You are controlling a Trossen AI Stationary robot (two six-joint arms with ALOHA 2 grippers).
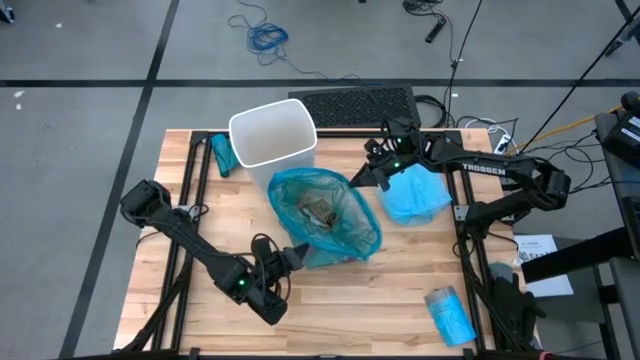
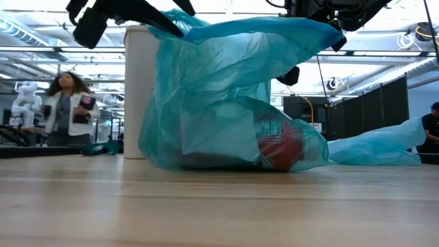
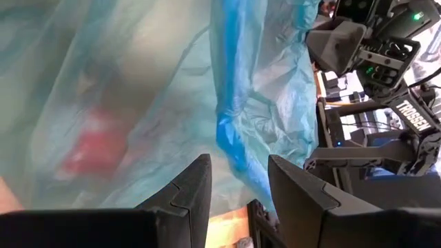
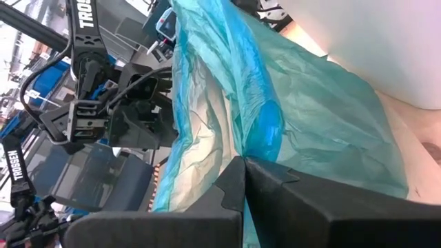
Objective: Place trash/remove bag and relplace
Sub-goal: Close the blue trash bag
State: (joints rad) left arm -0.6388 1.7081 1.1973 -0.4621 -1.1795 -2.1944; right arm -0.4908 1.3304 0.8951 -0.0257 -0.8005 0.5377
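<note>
Our right gripper (image 4: pixel 242 180) has its jaws pressed together on the rim of the blue trash bag (image 1: pixel 325 215), pinching the plastic on the side towards the loose blue bag (image 1: pixel 415 195). Our left gripper (image 3: pixel 238 189) has its jaws apart with a fold of the same bag's rim hanging between them; the fingers (image 3: pixel 189 196) do not grip the plastic but only straddle it.

We judge that we are in the bag-removal step: the filled bag already sits on the wooden table (image 1: pixel 400 300), out of the white bin (image 1: pixel 272 132), which stands just behind it. Only the right gripper holds its mouth up.

The trash is inside the bag: from above we see crumpled brown paper (image 1: pixel 318 212), and at table height a red-and-white labelled bottle (image 2: pixel 278 145) and a pale white piece (image 2: pixel 212 134) show through the plastic.

Next, we judge, the move calls for gathering the mouth shut and carrying the full bag aside without spilling, then fetching a fresh liner for the bin.

Counted: one bin, one filled bag, one loose blue bag just beside the right gripper, one folded blue bundle (image 1: pixel 450 315) at the table's near right corner, one small teal bundle (image 1: pixel 221 153) beside the bin. We cannot count the paper wads through the plastic.
</note>
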